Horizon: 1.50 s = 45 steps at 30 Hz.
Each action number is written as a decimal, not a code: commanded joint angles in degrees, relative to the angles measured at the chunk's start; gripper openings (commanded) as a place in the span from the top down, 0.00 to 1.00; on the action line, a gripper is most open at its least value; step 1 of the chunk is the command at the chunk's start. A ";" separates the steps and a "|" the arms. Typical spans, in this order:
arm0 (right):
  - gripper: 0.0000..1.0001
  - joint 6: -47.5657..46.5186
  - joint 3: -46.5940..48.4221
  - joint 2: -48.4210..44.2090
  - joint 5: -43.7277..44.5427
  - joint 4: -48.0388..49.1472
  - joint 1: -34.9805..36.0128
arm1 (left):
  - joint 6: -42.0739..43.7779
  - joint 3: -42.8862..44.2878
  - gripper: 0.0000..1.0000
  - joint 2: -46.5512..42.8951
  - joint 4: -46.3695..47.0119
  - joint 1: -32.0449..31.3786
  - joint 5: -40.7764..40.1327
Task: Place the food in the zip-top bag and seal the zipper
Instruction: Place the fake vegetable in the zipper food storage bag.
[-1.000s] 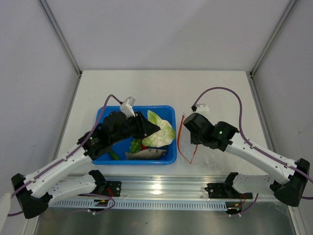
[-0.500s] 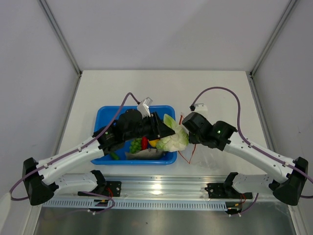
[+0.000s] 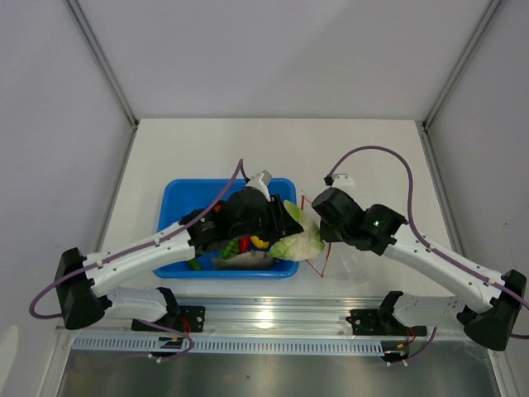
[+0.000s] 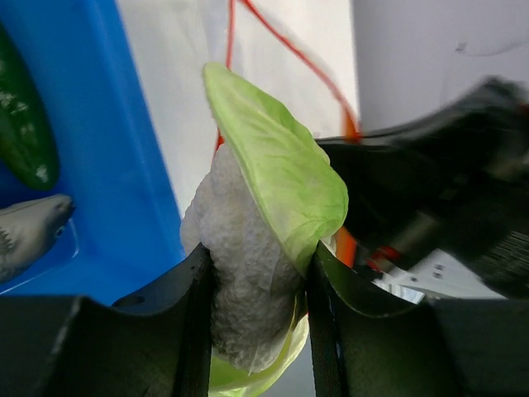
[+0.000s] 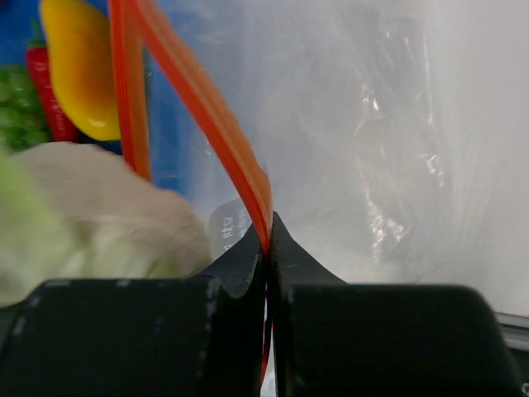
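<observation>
My left gripper is shut on the white cauliflower with its pale green leaves, which hangs over the blue tray's right edge at the mouth of the zip-top bag. The cauliflower nearly touches my right gripper. My right gripper is shut on the red-orange zipper and holds one lip of the clear bag up. The mouth stands open, its other strip to the left. Mango, chili and grapes lie behind in the tray.
The blue tray sits left of centre and holds a grey fish, a dark green piece and other toy foods. Both arms meet at its right rim. A metal rail runs along the near table edge.
My left arm has carried the cauliflower rightward from above the tray to the bag's mouth, beside the right gripper. The right gripper has stayed shut on the zipper, almost still.
</observation>
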 commanded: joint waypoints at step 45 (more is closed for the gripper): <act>1.00 2.26 -0.35 -2.23 -2.28 8.51 2.31 | -10.32 16.06 0.99 9.23 -17.17 -7.95 -19.58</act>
